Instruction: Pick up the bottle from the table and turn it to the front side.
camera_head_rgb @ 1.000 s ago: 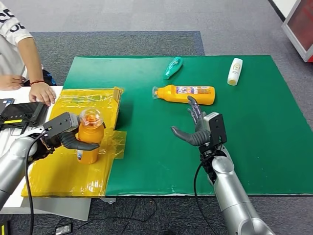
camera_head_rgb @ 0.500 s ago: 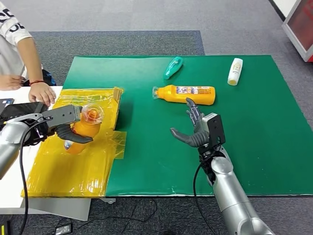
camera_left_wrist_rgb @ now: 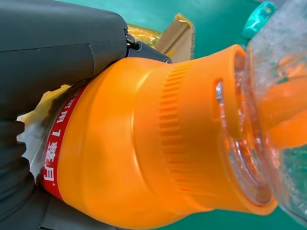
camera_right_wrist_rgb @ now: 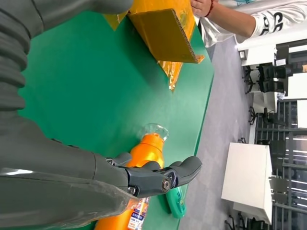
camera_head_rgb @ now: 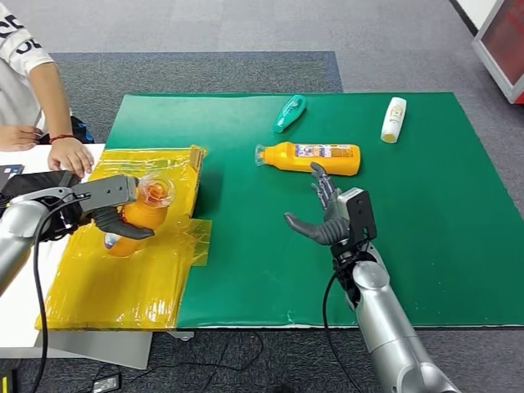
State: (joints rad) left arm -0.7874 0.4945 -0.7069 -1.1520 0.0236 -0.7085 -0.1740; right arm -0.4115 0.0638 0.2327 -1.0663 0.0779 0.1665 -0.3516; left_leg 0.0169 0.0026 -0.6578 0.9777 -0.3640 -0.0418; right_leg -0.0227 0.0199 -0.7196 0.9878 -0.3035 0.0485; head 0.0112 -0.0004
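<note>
The orange bottle is grasped in the left hand above the yellow plastic sheet. It stood upright a second ago, was tipped over half a second ago, and has hardly moved since; its clear cap is now aimed toward the mat's middle. The turning is judged to be under way, with the label's red band seen beside the thumb.

The right hand is kept released, fingers spread, hovering over the green mat just short of the long orange bottle. Open mat is left between the two hands. Farther off lie a teal bottle and a white bottle, well apart. A person's hand rests near the sheet's far corner, close to the left arm's path.
</note>
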